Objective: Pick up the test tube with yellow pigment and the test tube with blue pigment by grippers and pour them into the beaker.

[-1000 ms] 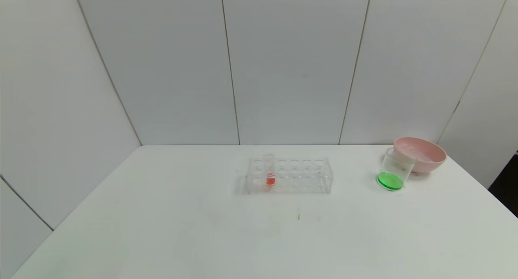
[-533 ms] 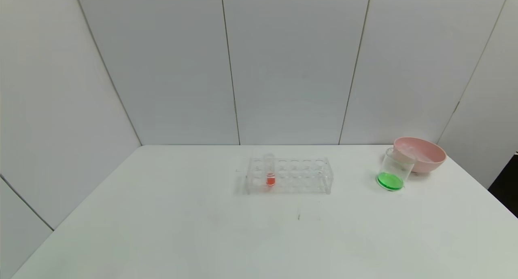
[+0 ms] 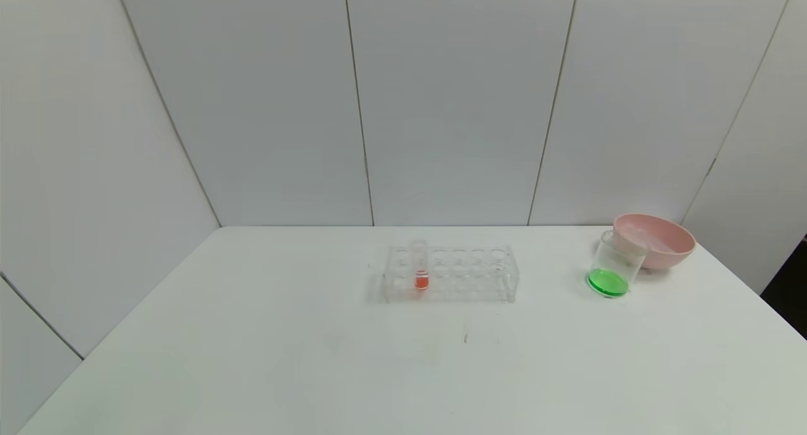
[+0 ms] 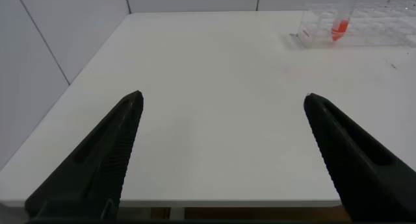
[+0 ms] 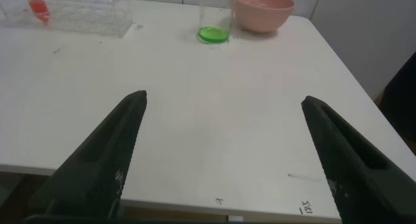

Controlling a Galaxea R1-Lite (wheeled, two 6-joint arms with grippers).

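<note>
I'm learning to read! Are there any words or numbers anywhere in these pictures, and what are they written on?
Small dark handwritten marks sit near the table's front edge, in the right wrist view: too small and blurred to read.
A tiny dark mark on the table in front of the rack: not readable as text.
Orange-red tube, beaker, pink bowl: no readable text.

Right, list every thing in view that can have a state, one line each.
beaker: upright beside the pink bowl, green liquid in its bottom.
pink bowl: upright; contents hard to tell.
rack: standing, one tube in it, other holes empty.
orange-red tube: upright in the rack, liquid low.
left gripper: open, empty, at the table's near edge.
right gripper: open, empty, at the near edge.
</note>
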